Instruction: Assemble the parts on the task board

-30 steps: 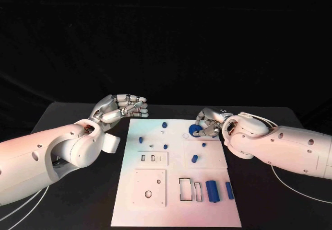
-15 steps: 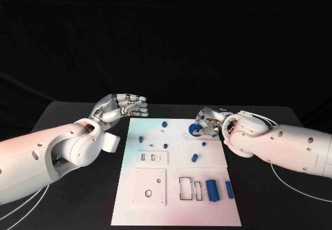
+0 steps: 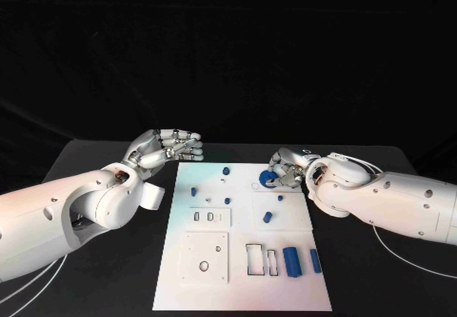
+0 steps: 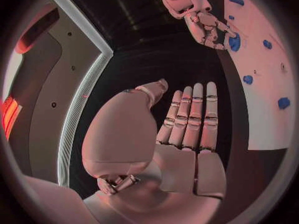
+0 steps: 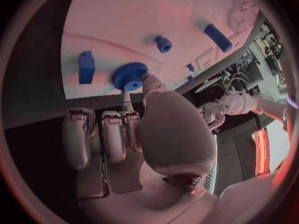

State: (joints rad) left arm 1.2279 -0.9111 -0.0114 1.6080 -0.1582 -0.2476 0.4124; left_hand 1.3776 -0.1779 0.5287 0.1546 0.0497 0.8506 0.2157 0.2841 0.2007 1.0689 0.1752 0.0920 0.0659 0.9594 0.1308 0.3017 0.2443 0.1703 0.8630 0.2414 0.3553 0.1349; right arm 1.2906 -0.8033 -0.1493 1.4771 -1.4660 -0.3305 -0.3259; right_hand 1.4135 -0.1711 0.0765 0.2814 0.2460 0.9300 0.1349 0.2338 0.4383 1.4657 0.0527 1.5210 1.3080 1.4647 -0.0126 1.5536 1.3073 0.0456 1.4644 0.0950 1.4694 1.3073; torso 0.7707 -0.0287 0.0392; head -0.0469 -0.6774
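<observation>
apparently the right hand pinched the blue gear to seat it on the task board. left hand waited beside the board, fingers together, holding nothing.

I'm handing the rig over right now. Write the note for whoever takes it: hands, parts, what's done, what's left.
Right hand: at the task board's far right edge, fingertips on the blue gear; whether it grips it I cannot tell.
Left hand: off the board's far left corner, holding nothing, fingers together.
Loose on the board: small blue pieces mid-board, two blue blocks near the front right slots.
Done: nothing plainly seated.
Left: gear and the rest.
</observation>
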